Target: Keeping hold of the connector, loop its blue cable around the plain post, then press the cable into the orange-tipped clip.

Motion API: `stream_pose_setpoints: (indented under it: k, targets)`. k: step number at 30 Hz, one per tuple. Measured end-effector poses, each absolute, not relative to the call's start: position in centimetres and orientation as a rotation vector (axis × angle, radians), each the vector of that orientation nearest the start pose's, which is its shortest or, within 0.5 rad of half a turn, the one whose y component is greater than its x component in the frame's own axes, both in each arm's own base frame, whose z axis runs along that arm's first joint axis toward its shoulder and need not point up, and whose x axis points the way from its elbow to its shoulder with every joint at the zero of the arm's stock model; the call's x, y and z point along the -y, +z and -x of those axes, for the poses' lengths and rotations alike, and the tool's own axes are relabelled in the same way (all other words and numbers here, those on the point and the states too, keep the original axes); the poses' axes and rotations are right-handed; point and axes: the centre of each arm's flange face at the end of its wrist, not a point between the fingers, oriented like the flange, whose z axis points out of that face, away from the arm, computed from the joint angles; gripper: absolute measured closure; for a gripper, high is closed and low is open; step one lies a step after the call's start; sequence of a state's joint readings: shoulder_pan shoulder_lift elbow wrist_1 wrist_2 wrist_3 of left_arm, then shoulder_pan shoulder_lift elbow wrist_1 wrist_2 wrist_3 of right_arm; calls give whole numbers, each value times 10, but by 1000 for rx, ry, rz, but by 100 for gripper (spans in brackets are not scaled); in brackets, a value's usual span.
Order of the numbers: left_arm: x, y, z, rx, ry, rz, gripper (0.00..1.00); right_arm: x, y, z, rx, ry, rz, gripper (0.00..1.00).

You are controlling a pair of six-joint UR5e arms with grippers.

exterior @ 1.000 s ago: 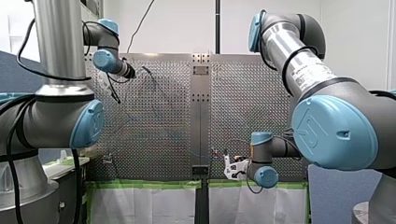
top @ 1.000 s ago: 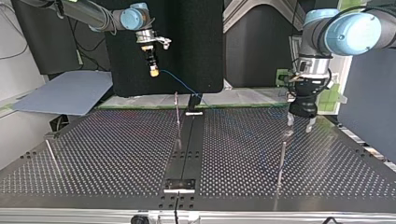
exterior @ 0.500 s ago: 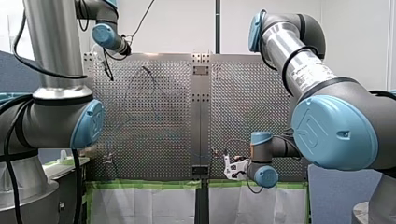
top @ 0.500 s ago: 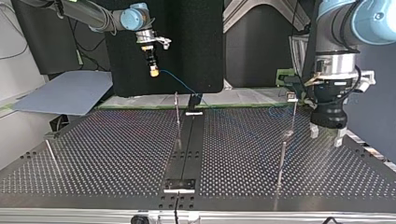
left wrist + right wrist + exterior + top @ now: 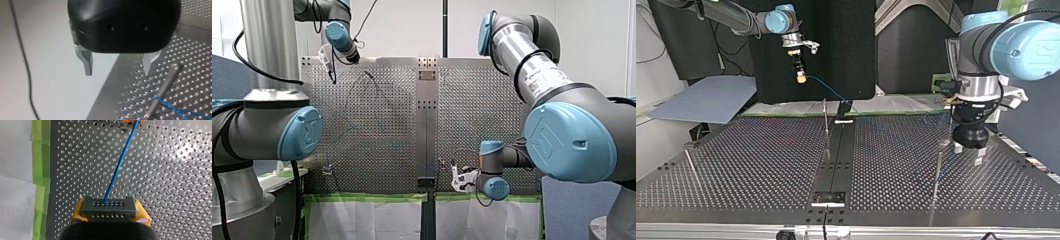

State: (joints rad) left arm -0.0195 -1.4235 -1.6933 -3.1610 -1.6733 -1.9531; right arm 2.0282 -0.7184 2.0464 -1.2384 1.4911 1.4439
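Observation:
My right gripper (image 5: 108,220) is shut on the dark grey connector (image 5: 108,207), held between its yellow pads. The blue cable (image 5: 120,162) runs straight ahead from the connector to the orange-tipped clip (image 5: 130,122). At the top view's left the same gripper (image 5: 799,76) hangs above the table's far edge, and the cable (image 5: 828,90) slopes down from it. My left gripper (image 5: 118,66) is open, with nothing between its metal fingers. A plain metal post (image 5: 163,87) stands just ahead of it, with blue cable (image 5: 175,107) around its base. In the top view that gripper (image 5: 969,154) hovers beside the post (image 5: 937,172).
The perforated table (image 5: 761,165) carries another thin post (image 5: 690,162) at the top view's left and one (image 5: 826,125) near the centre strip (image 5: 836,160). Green tape (image 5: 41,157) and white sheeting line the table's edge. A black wire (image 5: 25,62) hangs beside my left gripper.
My left arm swung its gripper out toward the top view's right, then back close to the plain post, turning its wrist. My right arm and the connector have stayed put.

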Motion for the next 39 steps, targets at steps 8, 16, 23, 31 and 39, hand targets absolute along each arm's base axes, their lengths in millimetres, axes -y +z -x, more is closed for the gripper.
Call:
stream_pose_setpoints:
  k: [8,16,23,31,39]
  targets:
    - [158,510,-425,-1575,-176,293,0,388,-47,-352,834,1455,-1707,100]
    - [162,535,-425,-1602,-107,226,0,387,-47,-353,831,1458,-1711,100]
    - [161,518,-435,-1703,-27,174,0,386,-47,-354,830,1458,-1712,100]
    - [158,503,-433,-1813,49,107,0,385,-47,-355,828,1457,-1716,100]
    - [157,498,-426,-1874,68,93,0,385,-47,-355,829,1457,-1717,100]
